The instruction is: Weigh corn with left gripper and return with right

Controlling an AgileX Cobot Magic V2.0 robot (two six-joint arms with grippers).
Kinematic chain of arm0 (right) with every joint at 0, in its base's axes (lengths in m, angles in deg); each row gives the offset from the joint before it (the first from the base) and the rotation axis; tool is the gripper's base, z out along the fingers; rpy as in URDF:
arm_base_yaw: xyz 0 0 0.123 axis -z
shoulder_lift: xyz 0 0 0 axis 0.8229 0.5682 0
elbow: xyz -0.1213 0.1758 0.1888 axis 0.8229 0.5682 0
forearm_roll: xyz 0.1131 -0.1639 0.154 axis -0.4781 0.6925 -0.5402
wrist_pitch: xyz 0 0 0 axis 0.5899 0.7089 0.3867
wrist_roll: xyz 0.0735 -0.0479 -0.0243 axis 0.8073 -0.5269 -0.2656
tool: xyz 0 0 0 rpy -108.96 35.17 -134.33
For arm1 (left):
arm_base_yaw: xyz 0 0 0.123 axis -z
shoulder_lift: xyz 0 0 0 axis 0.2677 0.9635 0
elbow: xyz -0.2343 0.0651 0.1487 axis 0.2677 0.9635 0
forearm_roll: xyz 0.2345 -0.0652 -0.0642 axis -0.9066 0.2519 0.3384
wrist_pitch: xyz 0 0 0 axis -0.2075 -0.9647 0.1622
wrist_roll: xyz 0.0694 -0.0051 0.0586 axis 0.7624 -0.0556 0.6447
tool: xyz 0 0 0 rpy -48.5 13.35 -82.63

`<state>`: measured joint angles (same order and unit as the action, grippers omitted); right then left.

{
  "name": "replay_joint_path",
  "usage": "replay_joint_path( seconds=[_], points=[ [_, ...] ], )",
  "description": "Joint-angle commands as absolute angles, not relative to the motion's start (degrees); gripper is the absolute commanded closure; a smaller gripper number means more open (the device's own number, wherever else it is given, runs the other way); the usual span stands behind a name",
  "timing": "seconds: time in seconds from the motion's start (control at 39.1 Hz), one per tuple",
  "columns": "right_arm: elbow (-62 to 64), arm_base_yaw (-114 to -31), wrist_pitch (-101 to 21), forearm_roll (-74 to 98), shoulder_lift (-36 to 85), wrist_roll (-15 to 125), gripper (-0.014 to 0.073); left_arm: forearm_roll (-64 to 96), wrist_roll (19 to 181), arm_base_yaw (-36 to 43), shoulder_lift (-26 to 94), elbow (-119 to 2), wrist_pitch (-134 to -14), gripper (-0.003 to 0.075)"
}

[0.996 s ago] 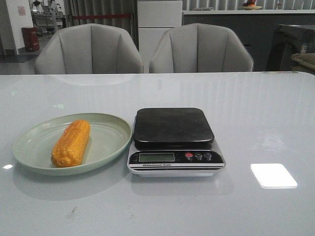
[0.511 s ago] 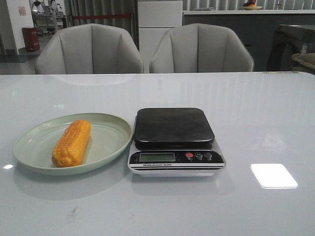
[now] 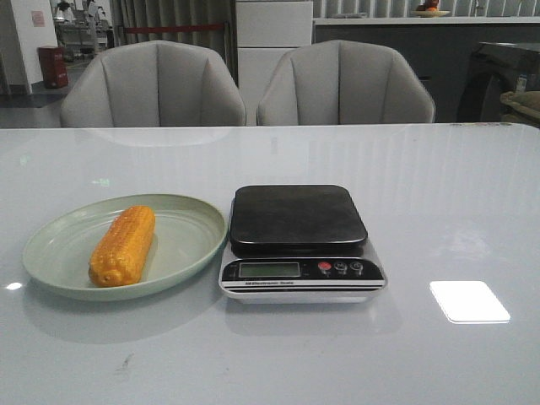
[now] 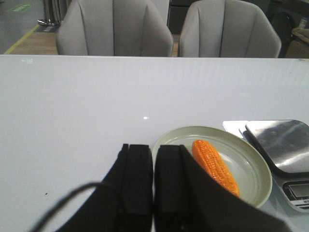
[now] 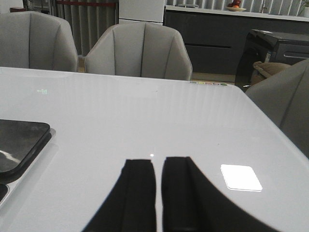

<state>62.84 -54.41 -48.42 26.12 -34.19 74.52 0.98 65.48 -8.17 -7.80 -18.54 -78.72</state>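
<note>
Orange corn (image 4: 214,166) lies long-ways in the green plate (image 4: 253,186), just ahead and to the right of the left tool (image 4: 153,193), whose fingers are nearly pressed together.

Scale (image 4: 282,154) cut by left wrist frame edge; display (image 3: 268,270) readout too small to read.

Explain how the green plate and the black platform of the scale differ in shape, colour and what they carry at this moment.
The plate is round and pale green; the scale platform is squarish with rounded corners and black. The plate holds the corn, lying flat; the platform carries nothing. Both rest side by side on the white table.
</note>
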Motion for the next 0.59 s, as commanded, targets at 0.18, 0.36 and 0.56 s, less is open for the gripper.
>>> replay_joint_path(
  seconds=[0.18, 0.36, 0.56],
  points=[
    [63.5, -54.1, -53.0, 26.7, -35.3, 74.4, 0.0386, 1.2, 65.3, -5.1, -3.6, -21.0, -74.3, 0.0252],
    [63.5, -54.1, -53.0, 26.7, -35.3, 74.4, 0.0386, 2.6, 65.3, -4.8, -0.6, -24.4, -74.3, 0.0176],
    [63.5, -54.1, -53.0, 26.7, -35.3, 74.4, 0.0386, 2.6, 65.3, -1.5, 9.7, -31.2, -79.5, 0.0173]
  ],
)
